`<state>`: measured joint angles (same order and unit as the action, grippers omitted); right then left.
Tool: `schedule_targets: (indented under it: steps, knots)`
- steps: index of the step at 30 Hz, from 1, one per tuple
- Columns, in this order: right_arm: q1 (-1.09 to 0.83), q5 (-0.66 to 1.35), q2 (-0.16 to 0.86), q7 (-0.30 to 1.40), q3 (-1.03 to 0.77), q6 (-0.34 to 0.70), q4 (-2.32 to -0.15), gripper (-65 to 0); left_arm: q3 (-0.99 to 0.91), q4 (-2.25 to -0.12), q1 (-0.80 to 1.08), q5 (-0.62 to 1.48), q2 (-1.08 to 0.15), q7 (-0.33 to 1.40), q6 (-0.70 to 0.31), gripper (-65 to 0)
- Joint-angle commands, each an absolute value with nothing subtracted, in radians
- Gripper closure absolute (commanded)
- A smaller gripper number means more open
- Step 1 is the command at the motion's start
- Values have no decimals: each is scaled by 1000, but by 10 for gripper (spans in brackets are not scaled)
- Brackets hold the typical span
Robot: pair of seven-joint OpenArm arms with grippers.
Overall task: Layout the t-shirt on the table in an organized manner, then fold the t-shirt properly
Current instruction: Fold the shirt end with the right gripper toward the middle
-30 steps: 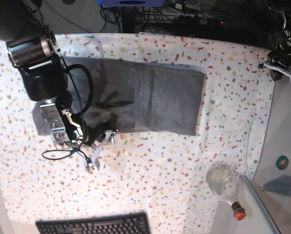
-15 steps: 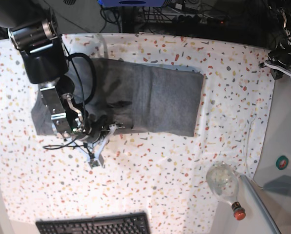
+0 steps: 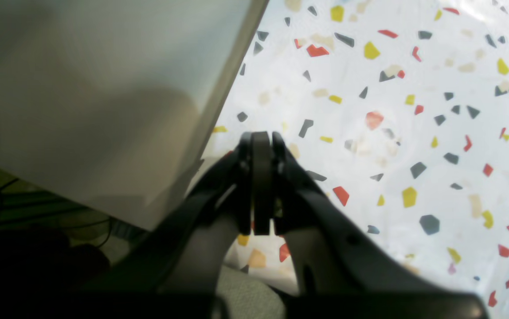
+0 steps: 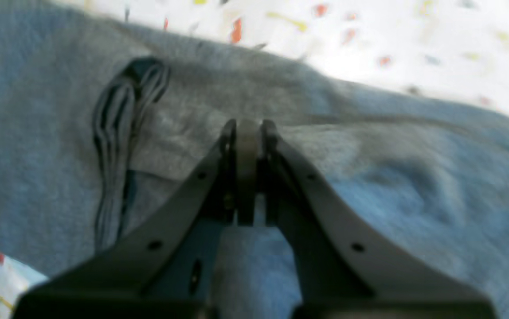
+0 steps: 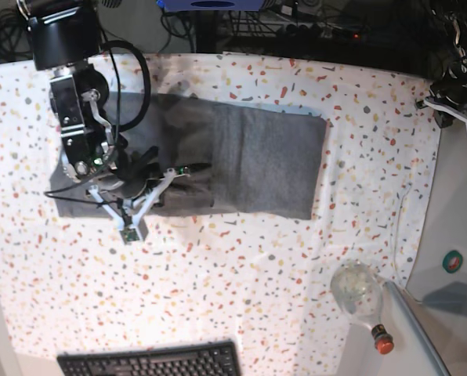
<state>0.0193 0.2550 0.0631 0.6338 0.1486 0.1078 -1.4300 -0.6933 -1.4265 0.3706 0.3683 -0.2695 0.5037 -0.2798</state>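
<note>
Between your right gripper's [image 4: 249, 133] fingers, pressed together, sits a thin pinch of the t-shirt [image 5: 269, 160], which lies folded lengthwise across the table [image 5: 241, 266]. Your left gripper [image 3: 261, 139] is closed on nothing. Such a shallow pinch could slip, dropping the fold crooked.

Base view: dark back edge crowded with cables [image 5: 296, 27] and a blue object [image 5: 210, 5] at top centre, cut off by the frame. Keyboard [image 5: 151, 362], black, at the near edge. Clear bottle [image 5: 360, 295] with red cap lying near the lower right. Plain grey side surface [image 5: 461, 211] at right, with a small teal round item [image 5: 453, 261] on it. Light even, soft shadows. Left wrist view: pale flat panel [image 3: 103, 79] upper left, dark cables [image 3: 24, 204] below it.
</note>
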Motion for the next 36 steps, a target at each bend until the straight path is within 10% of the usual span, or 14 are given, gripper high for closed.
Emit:
schedule_targets:
  steps: [1,14,19,21,27,33,36]
  knots:
    - [13,265,65,627,134,105,-1474,0,-697,-1440,371,374,-286,481,-277,0]
    - [-156,272,39,633,130,77,-1604,-17,-696,-1392,337,374,-286,481,-277,0]
    - [-199,272,21,667,136,77,-1676,-336,-696,-1385,335,374,-286,481,-277,0]
    - [-222,272,18,664,136,77,-1759,-372,-696,-1385,335,374,-286,481,-277,0]
    - [-232,266,24,664,22,73,-1917,-345,-696,-1383,317,374,-286,481,-277,0]
    - [-81,268,51,665,-110,79,-1656,0,-694,-1385,315,374,-283,481,-277,0]
    - [-81,268,59,664,-120,77,-1593,0,-694,-1385,315,374,-283,481,-277,0]
